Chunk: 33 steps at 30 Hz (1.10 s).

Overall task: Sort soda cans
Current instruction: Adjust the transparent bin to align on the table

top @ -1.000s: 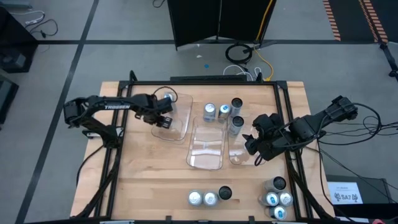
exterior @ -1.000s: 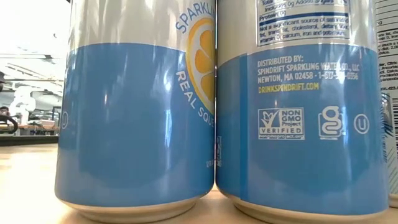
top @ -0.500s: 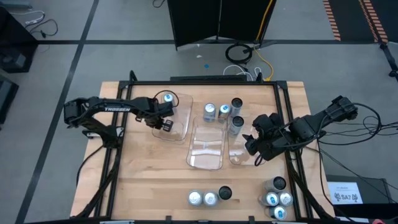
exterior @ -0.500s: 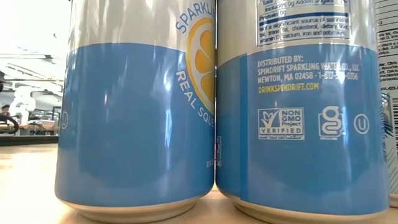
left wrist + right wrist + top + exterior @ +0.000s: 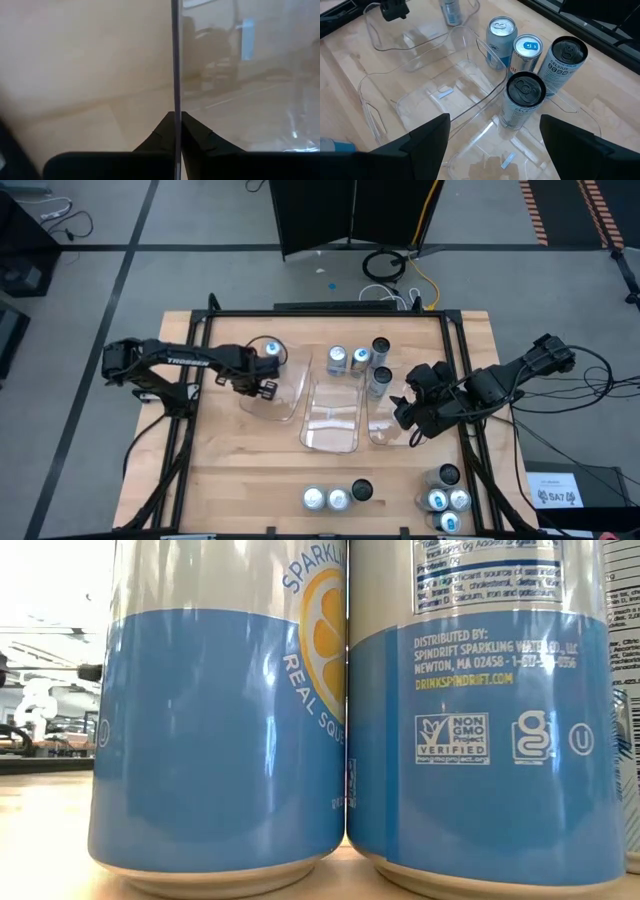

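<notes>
Wooden table [image 5: 250, 470], grey lab floor beyond. Changed over the last second: left gripper [image 5: 262, 377] drawn back and clamped shut on the thin left wall of the clear plastic rectangular tray [image 5: 290, 385]. Blue-topped silver soda can [image 5: 271, 350] upright inside that tray, just beyond the fingertips, not touched. Probable meaning: tray about to be repositioned, no can being sorted. Right gripper [image 5: 412, 418] open, empty, waiting near four upright cans [image 5: 360, 360].
</notes>
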{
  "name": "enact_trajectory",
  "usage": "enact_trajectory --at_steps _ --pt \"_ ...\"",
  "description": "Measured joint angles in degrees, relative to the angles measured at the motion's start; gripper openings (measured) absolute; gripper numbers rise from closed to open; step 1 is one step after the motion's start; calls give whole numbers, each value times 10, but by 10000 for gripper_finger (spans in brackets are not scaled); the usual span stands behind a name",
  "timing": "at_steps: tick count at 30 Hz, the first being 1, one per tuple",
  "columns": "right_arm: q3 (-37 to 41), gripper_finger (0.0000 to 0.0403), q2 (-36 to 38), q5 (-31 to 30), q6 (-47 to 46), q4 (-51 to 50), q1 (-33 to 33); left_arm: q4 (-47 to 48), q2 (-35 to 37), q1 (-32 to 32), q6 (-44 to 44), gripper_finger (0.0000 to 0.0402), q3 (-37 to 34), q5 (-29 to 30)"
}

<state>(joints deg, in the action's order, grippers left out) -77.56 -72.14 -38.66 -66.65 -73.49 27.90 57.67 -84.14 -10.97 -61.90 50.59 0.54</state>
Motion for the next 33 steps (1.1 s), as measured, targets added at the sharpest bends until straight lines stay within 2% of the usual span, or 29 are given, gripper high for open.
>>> enact_trajectory --at_steps 5,26,33 --pt "0 302 0 0 1 0 0 36 0 38 -58 16 0 0" --pt "0 302 0 30 35 1 0 27 0 225 -354 16 0 -24" --pt "0 302 0 38 68 33 0 28 0 242 -383 25 0 -22"
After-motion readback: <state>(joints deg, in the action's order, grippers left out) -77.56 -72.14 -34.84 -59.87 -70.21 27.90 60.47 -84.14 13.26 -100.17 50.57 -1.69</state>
